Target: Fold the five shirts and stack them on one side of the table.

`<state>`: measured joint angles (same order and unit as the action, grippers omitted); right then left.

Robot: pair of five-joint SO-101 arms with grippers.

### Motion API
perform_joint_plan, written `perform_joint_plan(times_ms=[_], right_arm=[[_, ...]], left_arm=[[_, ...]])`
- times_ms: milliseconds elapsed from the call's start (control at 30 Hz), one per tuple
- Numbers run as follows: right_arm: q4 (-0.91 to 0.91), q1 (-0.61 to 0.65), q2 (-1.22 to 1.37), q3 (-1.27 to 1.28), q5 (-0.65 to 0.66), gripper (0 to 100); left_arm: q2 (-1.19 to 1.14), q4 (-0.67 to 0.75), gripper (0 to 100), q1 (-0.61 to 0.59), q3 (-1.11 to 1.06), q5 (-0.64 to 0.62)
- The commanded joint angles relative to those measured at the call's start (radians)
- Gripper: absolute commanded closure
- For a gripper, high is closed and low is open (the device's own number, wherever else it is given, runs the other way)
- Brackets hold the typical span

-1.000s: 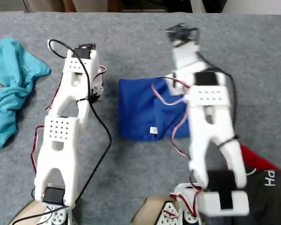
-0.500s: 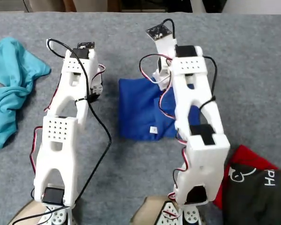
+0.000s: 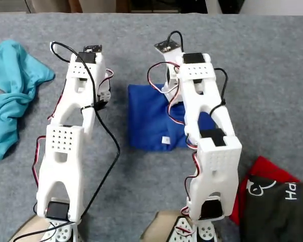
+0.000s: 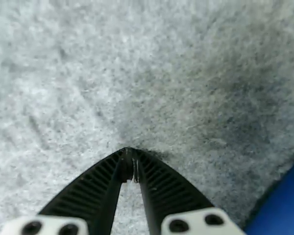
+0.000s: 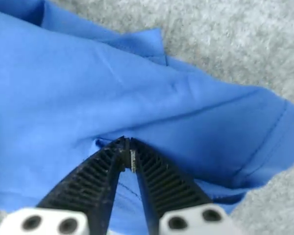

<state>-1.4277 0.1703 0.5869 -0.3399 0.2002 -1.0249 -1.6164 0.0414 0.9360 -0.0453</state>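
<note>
Shirts: four, blue (image 3: 146, 121), teal (image 3: 12, 96), red (image 3: 265, 169), black (image 3: 278, 212). Left jaws, right jaws pressed together.

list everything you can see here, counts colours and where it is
blue shirt: one, blue, folded flat at the table's middle, between the two arms
teal shirt: one, teal, crumpled at the table's left edge in the high view
red shirt: one, red, near right corner, partly under the black shirt
black shirt: one, black with white print, near right corner, on top of the red one
table: one, grey felt-like surface under everything
left gripper: one, black fingers on a white arm, shut, tips at the bare table beside the blue shirt
right gripper: one, black fingers on a white arm, shut, tips at the blue shirt
</note>
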Motion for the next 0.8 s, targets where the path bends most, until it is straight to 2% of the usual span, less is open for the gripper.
perform_joint_plan(times_ms=[0,267,500,600,767], right_arm=[[-0.058,-0.047,-0.005,-0.015,-0.008,99.5],[-0.167,-0.140,-0.025,0.024,0.055,99.5],[-0.140,-0.214,-0.236,0.232,0.133,99.5],[-0.064,-0.288,-0.326,0.384,0.203,99.5],[0.164,-0.481,-0.423,0.555,0.304,99.5]], left_arm=[[0.005,0.035,98,-0.031,0.037,0.003],[0.005,0.035,98,-0.031,0.035,0.003],[0.005,0.035,98,-0.032,0.037,0.003],[0.005,0.035,98,-0.032,0.037,0.003],[0.004,0.035,98,-0.032,0.035,0.003]])
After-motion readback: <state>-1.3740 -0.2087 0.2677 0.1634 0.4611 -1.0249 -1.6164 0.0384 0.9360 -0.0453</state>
